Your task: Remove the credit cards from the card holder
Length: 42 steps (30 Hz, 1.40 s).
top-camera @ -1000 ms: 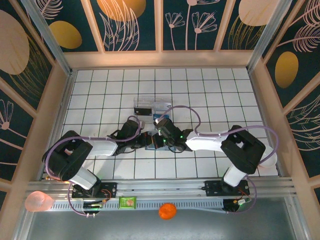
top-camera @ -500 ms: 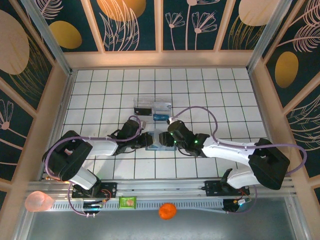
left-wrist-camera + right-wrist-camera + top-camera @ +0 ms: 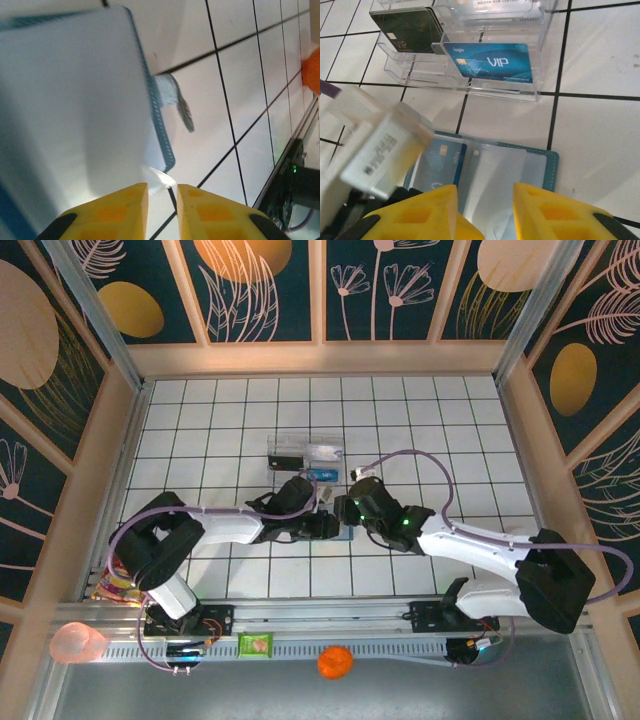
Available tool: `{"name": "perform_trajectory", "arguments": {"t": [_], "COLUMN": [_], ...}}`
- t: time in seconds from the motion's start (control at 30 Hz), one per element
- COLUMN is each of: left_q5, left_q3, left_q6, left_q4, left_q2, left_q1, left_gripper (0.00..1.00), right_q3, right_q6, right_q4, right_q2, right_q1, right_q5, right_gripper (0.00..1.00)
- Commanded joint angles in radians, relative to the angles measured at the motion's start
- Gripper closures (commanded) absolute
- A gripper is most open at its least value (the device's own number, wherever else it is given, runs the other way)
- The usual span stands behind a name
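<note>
Right claw (image 3: 485, 194) first: its two yellow fingers stand moderately apart at the bottom edge of its wrist view, nothing between them. They are poised over the open dark teal-blue rectangular card holder (image 3: 492, 175), which lies flat on the white tiled surface (image 3: 600, 135) in the lower middle of that frame. One pale blue plastic credit card (image 3: 440, 161) sits tucked in the holder's left-hand pocket. Over to the left claw (image 3: 162, 192): only a narrow gap between its yellow fingers at the bottom of its own view, surface showing through, nothing gripped. A pale clear corner of the holder lies right at the tips. Towards the top of the right wrist view, just beyond the holder, a clear plastic tray (image 3: 485, 86) carries a bright blue card (image 3: 492, 62) marked VIP and a dark card (image 3: 410, 29). From overhead, both claws meet at centre frame, just below the tray.
</note>
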Motion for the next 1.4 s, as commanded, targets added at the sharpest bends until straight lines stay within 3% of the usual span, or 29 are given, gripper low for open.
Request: {"name": "perform_trajectory", "arguments": {"t": [0.0,0.2,0.33,0.47,0.73,1.03,1.17,1.27,1.3,1.37], "left_q5": [0.033,0.069,-0.039,-0.171,-0.252,-0.288,-0.258,-0.230,-0.224,-0.233], "left_q3": [0.031,0.025,-0.043,-0.103,-0.170,-0.171,-0.186,-0.190,-0.189,-0.184], "left_q6": [0.032,0.038,0.018,-0.005,0.012,0.038,0.062,0.082,0.086,0.087], "left_q4": [-0.057,-0.036,0.009,-0.024,-0.041,-0.036,0.002,0.028,0.036,0.034], "left_q2": [0.054,0.097,-0.098,-0.265,-0.242,-0.222,-0.233,-0.240,-0.241,-0.237], "left_q1": [-0.004,-0.004,0.000,0.033,0.115,0.132,0.133,0.132,0.132,0.133], "left_gripper": [0.77,0.80,0.70,0.67,0.75,0.75,0.74,0.74,0.74,0.74], "right_q3": [-0.023,-0.028,-0.022,0.001,0.048,0.019,0.049,0.053,0.057,0.085], "right_q6": [0.022,0.030,0.020,-0.017,-0.029,0.062,0.025,-0.026,-0.038,-0.032], "right_q4": [-0.028,-0.027,-0.010,0.024,0.032,-0.063,-0.044,0.039,0.068,0.082], "right_q2": [-0.022,-0.008,0.008,0.048,0.216,0.320,0.254,0.180,0.174,0.202], "right_q1": [-0.009,-0.022,-0.026,-0.028,-0.015,-0.013,0.023,0.030,0.019,-0.010], "right_q5": [0.035,0.013,-0.021,-0.116,-0.259,-0.118,-0.067,-0.127,-0.181,-0.270], "right_gripper": [0.72,0.84,0.87,0.95,1.00,1.00,1.00,0.88,0.80,0.74]}}
